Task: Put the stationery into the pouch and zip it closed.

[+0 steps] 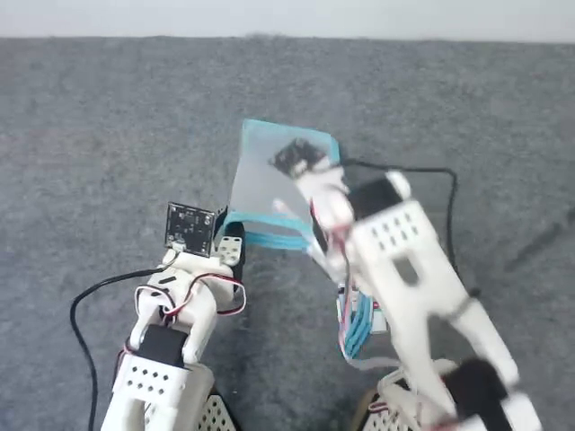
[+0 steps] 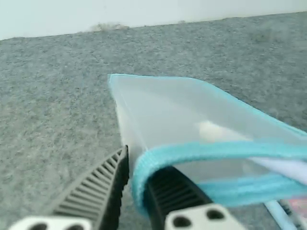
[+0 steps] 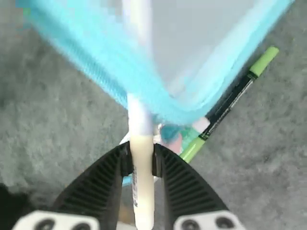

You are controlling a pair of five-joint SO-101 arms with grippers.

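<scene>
The see-through pouch [image 1: 269, 180] with a light blue rim lies partly raised on the grey carpet. My left gripper [image 1: 225, 235] holds its near corner; in the left wrist view the blue rim [image 2: 144, 167] sits pinched between the dark fingers of my left gripper [image 2: 139, 165]. My right gripper [image 3: 142, 148] is shut on a white pen [image 3: 142, 182], whose front end pokes past the blue rim into the pouch [image 3: 192, 48]. In the high view the right gripper [image 1: 316, 211] is at the pouch's open edge. A white shape [image 2: 211, 130] shows through the pouch wall.
A green-and-black pen [image 3: 225, 108] and some pink and teal stationery [image 3: 170, 134] lie on the carpet beneath the pouch. Several blue pens [image 1: 358, 323] sit under the right arm. A black cable [image 1: 404, 171] runs to the right of the pouch. Open carpet lies left and beyond.
</scene>
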